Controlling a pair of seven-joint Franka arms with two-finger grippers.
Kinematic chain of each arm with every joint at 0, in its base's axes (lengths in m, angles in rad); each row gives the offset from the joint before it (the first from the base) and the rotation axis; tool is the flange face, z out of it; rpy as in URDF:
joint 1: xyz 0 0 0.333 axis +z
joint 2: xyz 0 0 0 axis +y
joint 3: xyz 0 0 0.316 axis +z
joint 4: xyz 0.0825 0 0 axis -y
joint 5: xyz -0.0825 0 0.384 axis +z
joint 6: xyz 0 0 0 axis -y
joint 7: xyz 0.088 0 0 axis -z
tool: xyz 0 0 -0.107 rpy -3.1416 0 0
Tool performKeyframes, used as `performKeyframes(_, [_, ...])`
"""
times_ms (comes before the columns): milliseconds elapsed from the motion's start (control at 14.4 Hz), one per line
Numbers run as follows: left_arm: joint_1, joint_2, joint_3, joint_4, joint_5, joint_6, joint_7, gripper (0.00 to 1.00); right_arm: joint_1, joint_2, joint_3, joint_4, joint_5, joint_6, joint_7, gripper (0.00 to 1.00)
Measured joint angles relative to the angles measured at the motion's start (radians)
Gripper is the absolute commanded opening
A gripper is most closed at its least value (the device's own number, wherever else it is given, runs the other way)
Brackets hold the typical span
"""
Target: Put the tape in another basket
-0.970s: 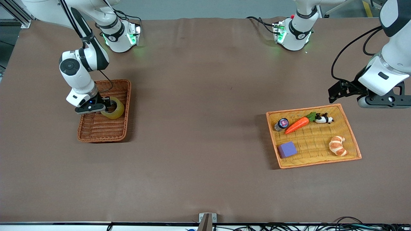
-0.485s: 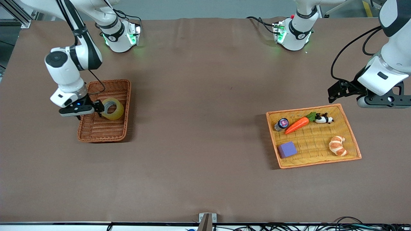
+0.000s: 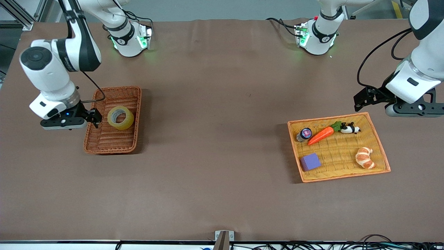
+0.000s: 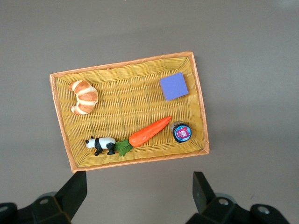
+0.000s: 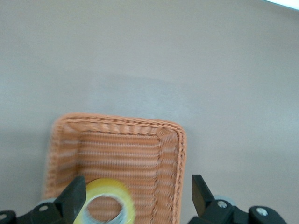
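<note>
Right tool (image 3: pixel 94 118) gapes wide and empty over the basket (image 3: pixel 133 139) edge. Left tool (image 3: pixel 362 99), wide and empty, waits. Yellowish tape (image 3: pixel 120 118) leans inside the basket.

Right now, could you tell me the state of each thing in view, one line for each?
tape: lying in the basket, not held
basket: holds only the tape
right gripper: open, over the basket's edge
left gripper: open, waiting above the table beside the tray
tray: holds a carrot, panda, croissant, purple block, small jar
</note>
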Motion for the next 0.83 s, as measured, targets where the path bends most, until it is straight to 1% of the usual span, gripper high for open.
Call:
performKeyframes(139, [0.000, 0.000, 0.000, 0.000, 0.000, 0.000, 0.000, 1.00, 0.003, -0.001, 0.022, 0.140, 0.050, -0.158, 0.000, 1.00])
performKeyframes(416, [0.000, 0.000, 0.000, 0.000, 0.000, 0.000, 0.000, 1.00, -0.001, 0.000, 0.026, 0.338, 0.143, -0.422, 0.000, 1.00])
performKeyframes(693, [0.000, 0.000, 0.000, 0.000, 0.000, 0.000, 0.000, 1.00, -0.031, 0.000, 0.025, 0.556, 0.158, -0.629, -0.001, 1.00])
performKeyframes(832, [0.000, 0.000, 0.000, 0.000, 0.000, 0.000, 0.000, 1.00, -0.071, 0.002, 0.047, 0.596, 0.168, -0.691, -0.003, 1.00])
